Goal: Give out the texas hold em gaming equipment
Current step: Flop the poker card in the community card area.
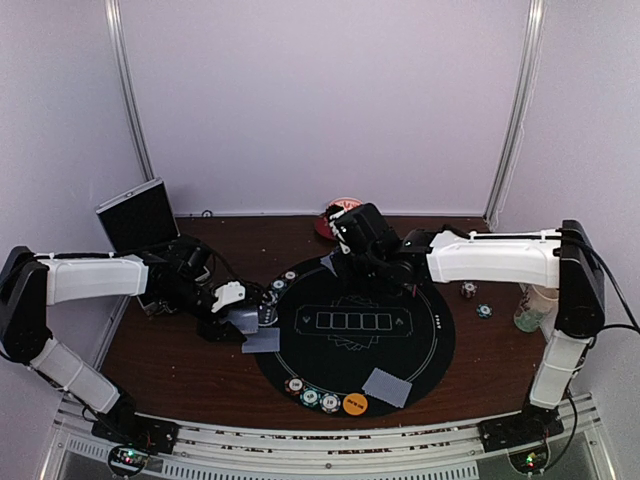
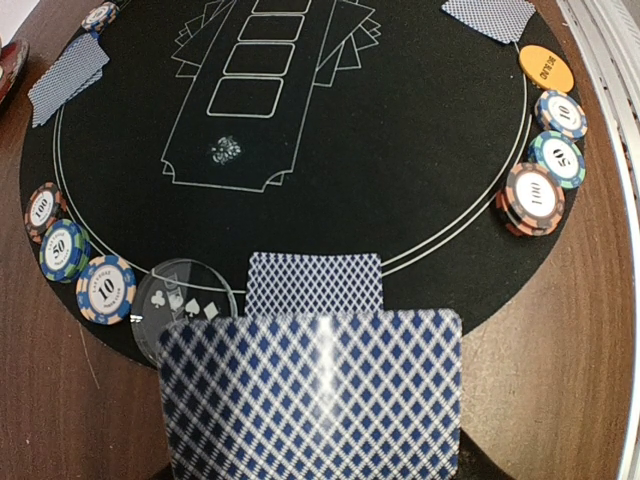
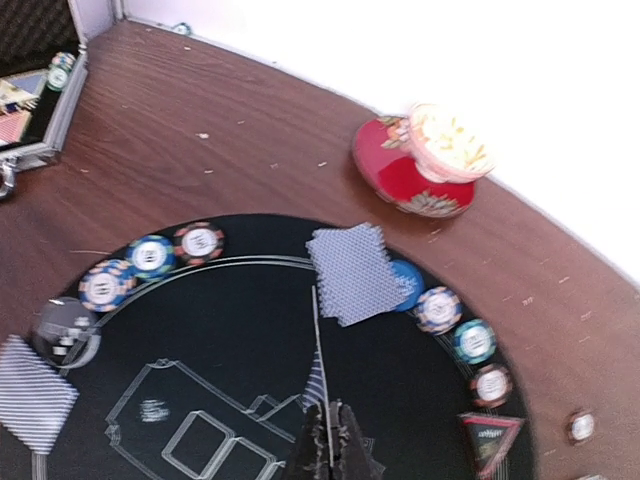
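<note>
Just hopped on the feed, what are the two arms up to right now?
It's dealing on the black mat. The left hand is shut on what looks like the deck, held low at the mat's left edge. The right hand pinches a single card edge-on over the mat's far side. Dealt cards already lie at three spots on the mat, each with poker chips beside them.

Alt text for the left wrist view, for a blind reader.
A blue-backed playing card fills the foreground, hiding the near edge of a round black mat. Another card lies just beyond it, with poker chips along the mat's left and right rims.
</note>
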You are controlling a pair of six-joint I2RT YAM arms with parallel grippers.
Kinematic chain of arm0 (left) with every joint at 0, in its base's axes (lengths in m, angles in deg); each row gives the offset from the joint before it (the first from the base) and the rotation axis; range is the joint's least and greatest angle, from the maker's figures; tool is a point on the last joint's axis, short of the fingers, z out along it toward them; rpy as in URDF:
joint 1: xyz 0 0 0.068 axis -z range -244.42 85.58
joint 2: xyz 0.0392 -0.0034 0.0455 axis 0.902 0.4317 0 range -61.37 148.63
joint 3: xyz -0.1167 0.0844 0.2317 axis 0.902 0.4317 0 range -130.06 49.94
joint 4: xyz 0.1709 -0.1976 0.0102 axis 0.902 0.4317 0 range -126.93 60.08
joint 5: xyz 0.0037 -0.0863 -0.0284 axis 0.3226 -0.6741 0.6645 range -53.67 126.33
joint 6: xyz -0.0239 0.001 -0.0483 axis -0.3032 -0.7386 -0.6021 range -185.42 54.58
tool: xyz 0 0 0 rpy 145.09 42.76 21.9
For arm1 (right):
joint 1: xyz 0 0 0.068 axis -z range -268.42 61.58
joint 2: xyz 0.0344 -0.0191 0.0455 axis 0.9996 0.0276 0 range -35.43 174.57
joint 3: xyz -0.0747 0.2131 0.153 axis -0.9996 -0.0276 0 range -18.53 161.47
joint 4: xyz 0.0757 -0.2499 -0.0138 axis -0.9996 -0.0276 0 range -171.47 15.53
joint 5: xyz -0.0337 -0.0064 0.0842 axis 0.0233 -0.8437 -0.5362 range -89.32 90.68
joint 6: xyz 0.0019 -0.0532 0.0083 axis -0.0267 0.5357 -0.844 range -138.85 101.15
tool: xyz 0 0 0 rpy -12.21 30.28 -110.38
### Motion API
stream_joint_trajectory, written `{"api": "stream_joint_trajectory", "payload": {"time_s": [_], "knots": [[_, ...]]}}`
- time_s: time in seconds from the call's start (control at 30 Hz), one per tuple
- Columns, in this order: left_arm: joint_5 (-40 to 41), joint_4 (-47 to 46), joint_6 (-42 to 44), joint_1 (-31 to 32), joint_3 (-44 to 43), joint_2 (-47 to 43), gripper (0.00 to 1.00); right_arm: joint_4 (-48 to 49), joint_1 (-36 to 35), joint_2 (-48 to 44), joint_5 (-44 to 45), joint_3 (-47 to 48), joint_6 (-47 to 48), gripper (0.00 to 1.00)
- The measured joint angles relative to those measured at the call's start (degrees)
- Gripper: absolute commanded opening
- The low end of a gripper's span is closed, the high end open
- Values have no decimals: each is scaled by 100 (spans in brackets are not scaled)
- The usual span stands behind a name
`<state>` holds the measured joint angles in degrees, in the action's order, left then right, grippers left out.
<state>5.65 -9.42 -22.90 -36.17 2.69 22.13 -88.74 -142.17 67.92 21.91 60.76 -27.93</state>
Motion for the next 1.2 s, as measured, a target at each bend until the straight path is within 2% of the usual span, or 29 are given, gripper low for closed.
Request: {"api": "stream_joint_trajectory", "payload": {"time_s": [0.3, 0.53, 0.97, 1.2], "knots": [[0, 0, 0, 0, 0, 0, 58, 13, -186, 597, 844, 323, 1873, 0], [0, 0, 0, 0, 0, 0, 58, 365, -424, 1099, 778, 313, 2986, 0], [-2, 0, 0, -2, 0, -2, 58, 592, -501, 1720, 280, 459, 3705, 0], [-2, -2, 0, -2, 0, -2, 58, 597, -560, 1738, -52, 457, 3742, 5]]}}
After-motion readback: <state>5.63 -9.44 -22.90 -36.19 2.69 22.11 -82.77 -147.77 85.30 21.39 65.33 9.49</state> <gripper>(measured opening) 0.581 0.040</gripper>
